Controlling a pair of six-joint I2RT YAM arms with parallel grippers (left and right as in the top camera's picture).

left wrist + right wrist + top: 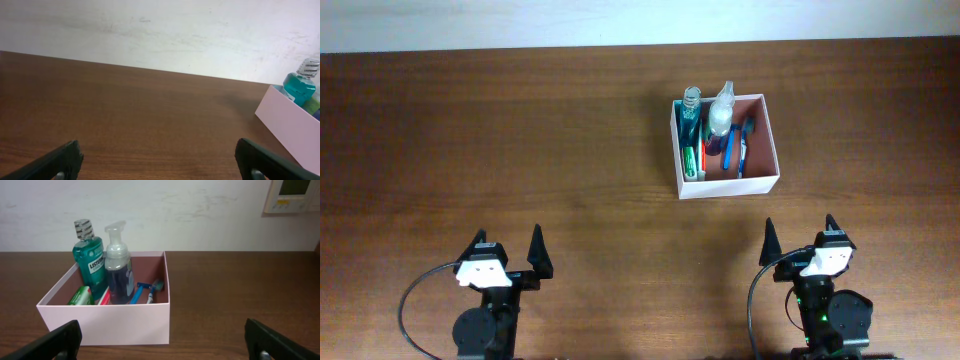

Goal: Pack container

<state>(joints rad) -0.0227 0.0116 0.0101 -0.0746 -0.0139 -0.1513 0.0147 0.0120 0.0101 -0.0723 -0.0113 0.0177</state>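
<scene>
1. Overhead view: my left claw and my right claw sit at the near edge of the table. Both are wide open and hold nothing.
2. The container is on the right half of the table, in front of my right claw and well apart from my left claw.
3. From my right wrist I see inside it. A green mouthwash bottle and a pump bottle stand up side by side. A blue razor and a green tube lie low beside them.
4. I see no loose things on the table, so I think the packing is nearly done or done.
5. What could go wrong? The two bottles stick up above the rim. If I reach in low, a finger could hit a bottle top and tip it over, or knock it right out.
6. The container looks light. If my claw bumps its wall, it could slide away or turn.
7. If both my arms go to the container at once, they could bump each other, as it sits close to my right side.
8. So any move near it should come from above, slowly, with one arm.
</scene>
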